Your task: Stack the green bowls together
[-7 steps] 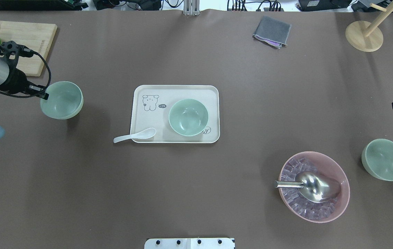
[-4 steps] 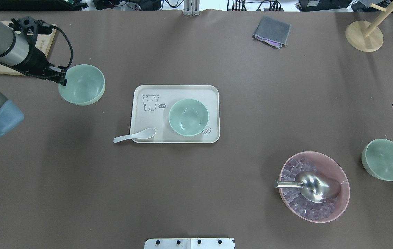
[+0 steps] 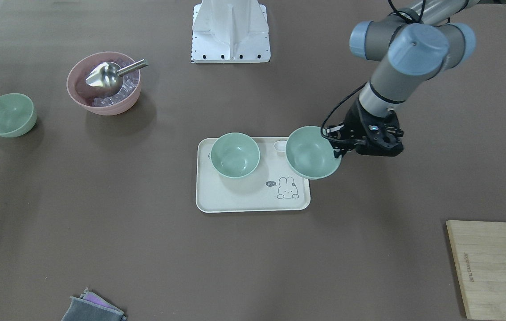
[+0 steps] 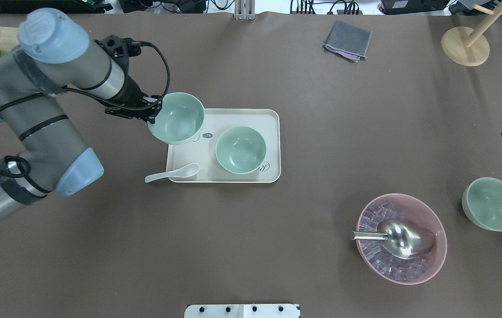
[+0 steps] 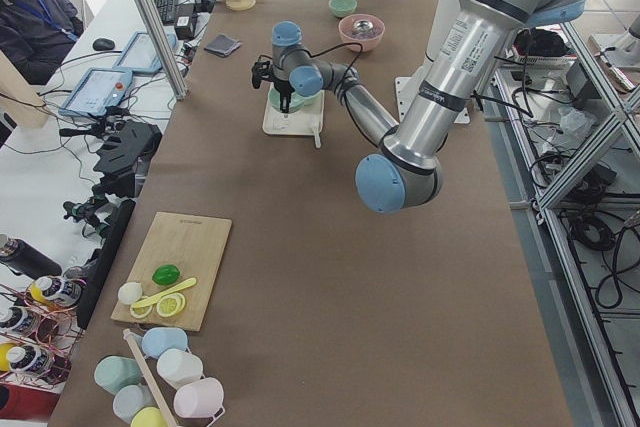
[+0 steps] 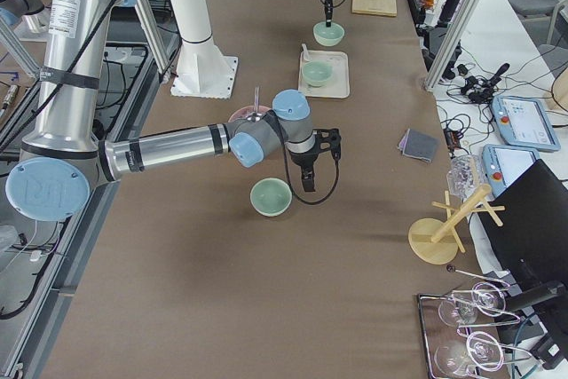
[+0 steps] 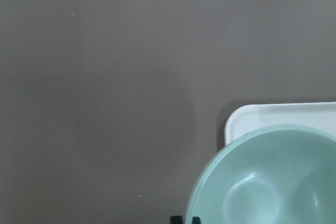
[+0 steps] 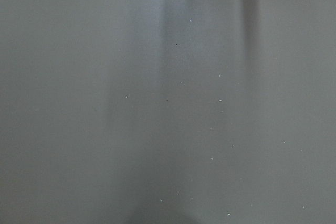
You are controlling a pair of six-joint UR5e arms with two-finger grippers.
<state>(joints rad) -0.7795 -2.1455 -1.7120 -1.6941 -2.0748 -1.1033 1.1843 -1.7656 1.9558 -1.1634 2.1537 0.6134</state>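
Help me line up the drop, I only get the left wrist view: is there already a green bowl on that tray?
Observer: Yes, one green bowl sits upright and empty on the tray, right of the held bowl in the overhead view.
Operator: Anything in the way?
Observer: A white spoon lies across the tray's near-left edge, apart from both bowls.
Operator: And the third?
Observer: The third bowl stands far to the right, beside the pink bowl but not touching it.
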